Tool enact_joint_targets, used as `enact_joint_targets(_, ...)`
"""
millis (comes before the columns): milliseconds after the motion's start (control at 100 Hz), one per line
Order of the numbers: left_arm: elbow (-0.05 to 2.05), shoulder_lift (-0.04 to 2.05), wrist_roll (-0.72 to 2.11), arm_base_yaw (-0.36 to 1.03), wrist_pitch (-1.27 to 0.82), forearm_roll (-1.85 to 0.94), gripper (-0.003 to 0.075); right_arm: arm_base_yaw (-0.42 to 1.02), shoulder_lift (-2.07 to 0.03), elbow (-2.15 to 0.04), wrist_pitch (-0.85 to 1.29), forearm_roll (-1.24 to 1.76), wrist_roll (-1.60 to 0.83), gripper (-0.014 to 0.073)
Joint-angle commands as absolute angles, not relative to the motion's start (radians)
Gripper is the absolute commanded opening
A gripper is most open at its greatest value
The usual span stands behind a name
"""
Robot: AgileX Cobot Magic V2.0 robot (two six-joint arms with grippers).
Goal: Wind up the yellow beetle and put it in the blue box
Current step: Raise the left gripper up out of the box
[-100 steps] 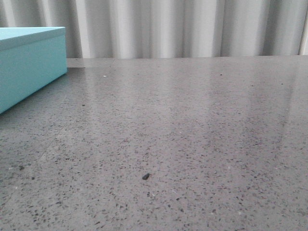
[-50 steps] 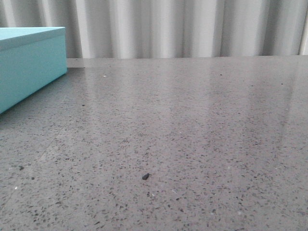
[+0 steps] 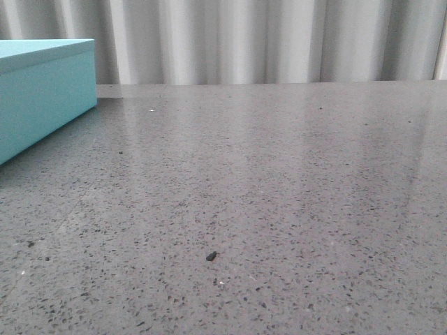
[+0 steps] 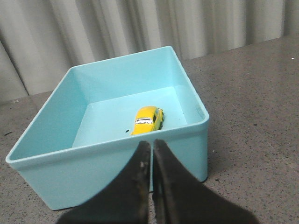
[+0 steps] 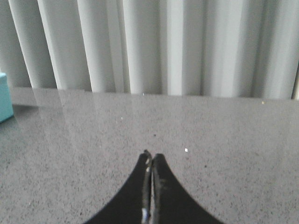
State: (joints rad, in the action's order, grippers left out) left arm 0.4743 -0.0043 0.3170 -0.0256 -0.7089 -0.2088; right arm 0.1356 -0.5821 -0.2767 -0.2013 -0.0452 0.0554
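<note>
On my front feed the table (image 3: 279,181) takes nearly everything — grey speckled stone running back to a pale pleated curtain (image 3: 244,38) along the top of the frame. The box (image 3: 42,98) sits at the upper left edge, cut off by the frame, its turquoise side flat and matte. A small dark speck (image 3: 211,256) lies on the stone low in the centre.

My left wrist feed looks down into the box (image 4: 46,161), open at the top, its near wall across the middle of the frame and the curtain (image 4: 117,28) behind it. The beetle (image 4: 148,119) rests on the box floor, right of centre, close to the near wall, standing on its wheels. A tiny dark dot (image 4: 127,130) lies on the floor just left of it.

The left gripper (image 4: 152,145) pokes up at the bottom centre, fingers pressed together with nothing between them, hanging outside the box on the near side.

In my right wrist feed the right gripper (image 5: 150,157) is likewise closed and empty — above bare stone, with a sliver of the box (image 5: 4,98) at the left edge.
</note>
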Motion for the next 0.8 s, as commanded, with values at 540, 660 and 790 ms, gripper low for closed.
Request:
enact_joint_targets(540,0.496,-0.002,0.307,-0.023,-0.622,-0.228,-0.0021,0.167,-0.448,-0.262,-0.227,-0.308,0.05,-0.0061)
enact_joint_targets(660,0.496,-0.002,0.307,-0.023,-0.622,-0.228,-0.0021,0.167,-0.401,-0.233,-0.227,-0.308,0.05,-0.0061)
enact_joint_targets(790,0.496,-0.002,0.307,-0.023,-0.622,-0.228,-0.0021,0.167,-0.363,-0.204,-0.229,-0.308,0.05,-0.0061)
